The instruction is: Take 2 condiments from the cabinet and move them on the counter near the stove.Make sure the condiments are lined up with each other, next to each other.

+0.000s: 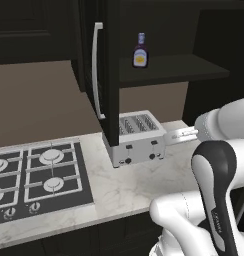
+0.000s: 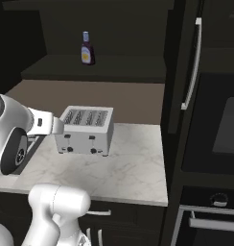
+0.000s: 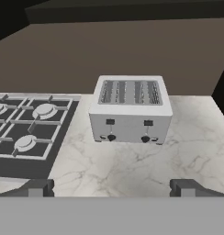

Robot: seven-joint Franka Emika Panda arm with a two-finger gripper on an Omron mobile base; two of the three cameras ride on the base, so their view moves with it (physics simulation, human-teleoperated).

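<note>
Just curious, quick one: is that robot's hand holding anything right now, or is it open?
Hand: open and holding nothing, its two fingertips set wide apart above the counter.

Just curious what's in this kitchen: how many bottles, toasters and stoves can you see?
Bottle: 1
Toaster: 1
Stove: 1
Total: 3

We see flat, even rendered light with no clear source: the white-grey marbled stone worktop [image 1: 129, 185] reads bright, while the black wall cabinet [image 2: 114, 67] interior is dim, nearly swallowing detail. Shadows are faint under the silver slotted toaster [image 3: 130, 110]. All views are slightly soft and low-resolution, without glare or edge distortion.
</note>
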